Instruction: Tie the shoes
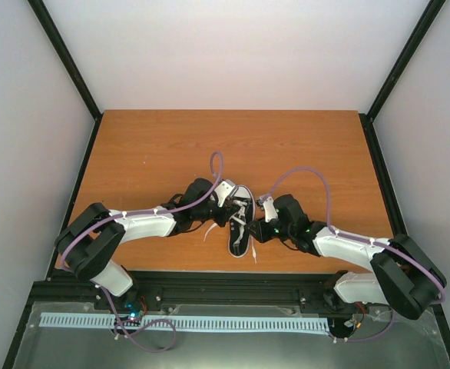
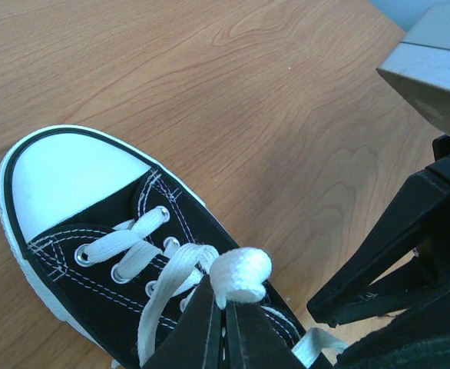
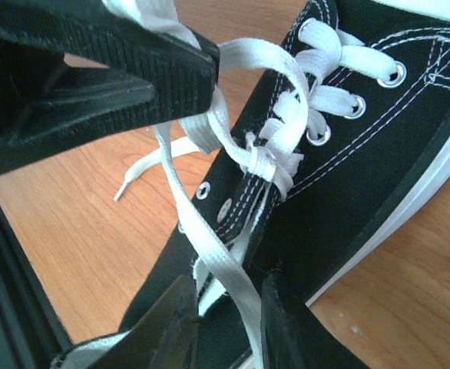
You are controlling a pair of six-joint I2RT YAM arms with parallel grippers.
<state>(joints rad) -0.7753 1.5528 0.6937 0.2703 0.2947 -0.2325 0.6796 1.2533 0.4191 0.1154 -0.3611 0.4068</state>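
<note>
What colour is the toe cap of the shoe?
White; the left wrist view shows the toe cap best.

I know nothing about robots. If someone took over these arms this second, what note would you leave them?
Left gripper: shut on a folded loop of white lace above the sneaker.
Right gripper: slightly open, with a lace strand running between its fingers.
Sneaker: on the table between the arms, toe pointing away.
Done: a first knot sits at the eyelets.
Left: form the bow and pull it tight.
</note>
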